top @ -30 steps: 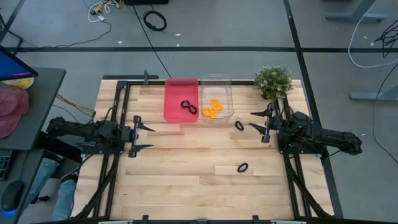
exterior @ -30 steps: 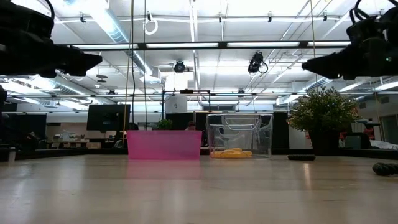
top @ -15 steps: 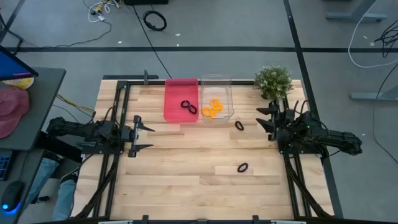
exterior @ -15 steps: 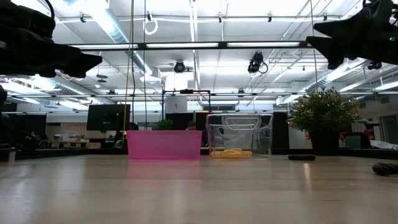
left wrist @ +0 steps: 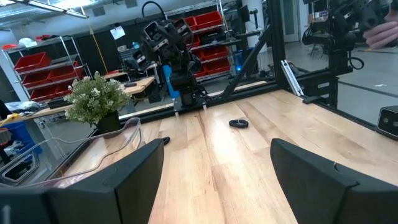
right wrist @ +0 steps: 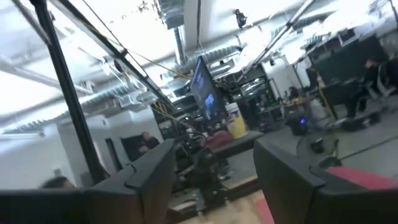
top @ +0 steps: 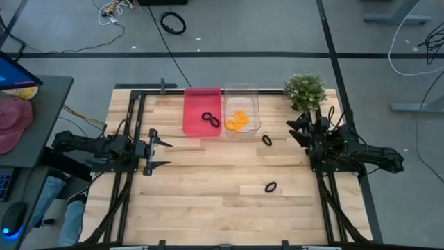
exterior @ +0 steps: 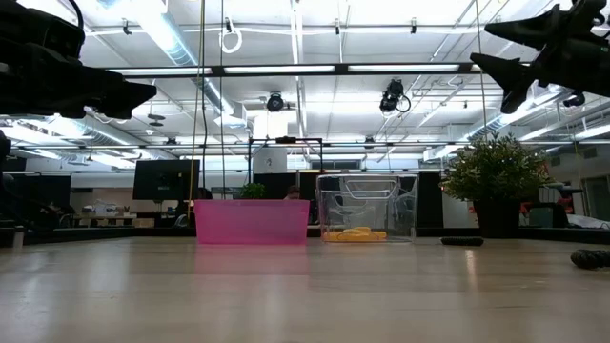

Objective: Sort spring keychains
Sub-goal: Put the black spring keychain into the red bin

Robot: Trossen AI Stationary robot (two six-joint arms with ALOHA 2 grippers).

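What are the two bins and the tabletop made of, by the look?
Pink bin: looks like fairly opaque plastic; keychains don't show through its wall in the low view. Clear bin: transparent plastic, probably; orange keychains visible through its wall in the low view. Tabletop: pale wood planks, visible grain and seams, slight sheen.

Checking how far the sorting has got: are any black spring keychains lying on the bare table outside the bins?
Yes, in the high view two black spring keychains lie on the wooden table, outside both bins.
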